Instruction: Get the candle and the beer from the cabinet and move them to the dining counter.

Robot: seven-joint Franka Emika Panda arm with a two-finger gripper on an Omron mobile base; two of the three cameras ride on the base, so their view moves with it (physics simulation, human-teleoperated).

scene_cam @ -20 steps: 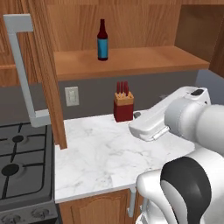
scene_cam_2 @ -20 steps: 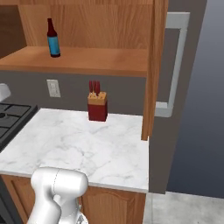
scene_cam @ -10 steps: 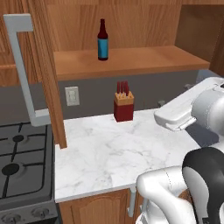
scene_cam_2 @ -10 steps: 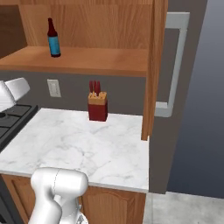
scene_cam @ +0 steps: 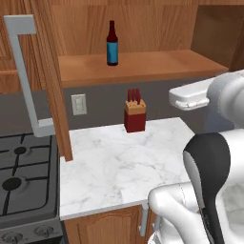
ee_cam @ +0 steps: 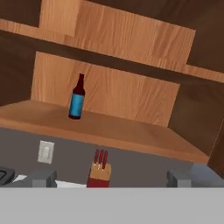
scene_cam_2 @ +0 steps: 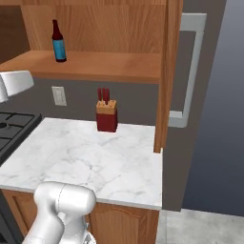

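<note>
The beer (scene_cam: 112, 44) stands upright on the open cabinet (scene_cam: 143, 66) shelf, above the knife block (scene_cam: 135, 116) on the worktop (scene_cam: 119, 167). The hand (ee_cam: 111, 177), fingers spread and empty, is well apart from it, lower and facing the shelf.

Arm raised, gripper (ee_cam: 111, 178) wide open, empty.

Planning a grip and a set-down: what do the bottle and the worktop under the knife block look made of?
Bottle: likely dark brown glass, smooth, with a blue label. Worktop: looks like polished white marble, going by its grey veins.
</note>
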